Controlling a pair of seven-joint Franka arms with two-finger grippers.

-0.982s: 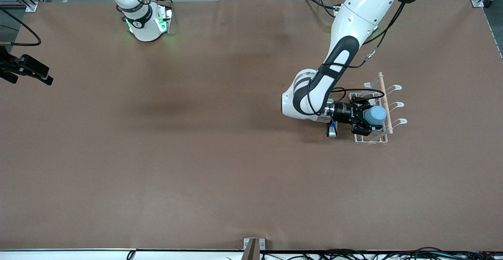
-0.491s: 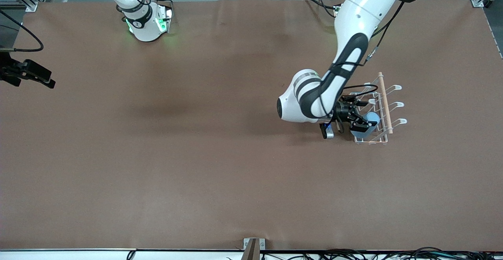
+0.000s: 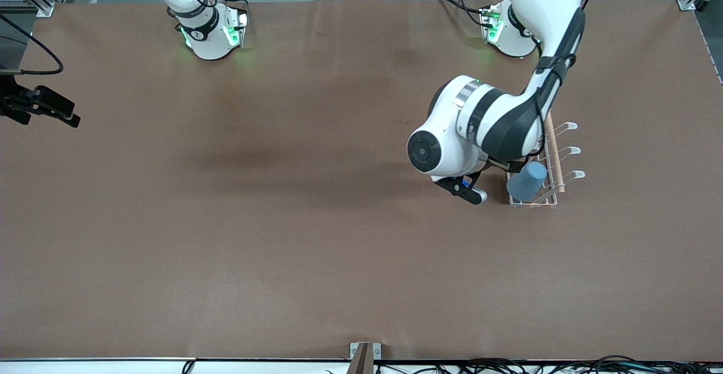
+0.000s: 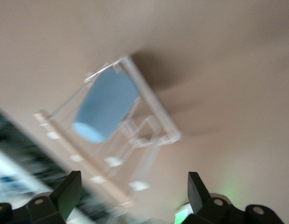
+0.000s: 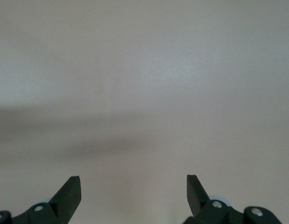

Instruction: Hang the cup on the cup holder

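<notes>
**Q:** Front view first: what is on the table (image 3: 282, 221), from biggest to smallest?

**A:** The left arm (image 3: 497, 120) bends over the holder (image 3: 556, 153), which stands near the table edge at the left arm's end. The cup (image 3: 528, 182) sits on the holder, tilted, at the end of the holder nearer to the front camera. The right arm waits; its gripper (image 5: 134, 189) hangs over bare table with the jaws apart and empty.

**Q:** What has changed in the last second?

**A:** A second ago the left gripper was closed around the cup over the holder. Now the left gripper (image 4: 135, 186) is up and away from it, jaws spread wide, nothing between them. The left wrist view shows the cup (image 4: 107, 105) lying inside the holder's wires (image 4: 149, 135), and no finger touches it.

**Q:** What does this mean for the task?

**A:** I judge that the cup is released and hanging, so the task looks nearly complete. Only the arm's retreat is left. I cannot tell which prong carries the cup.
</notes>
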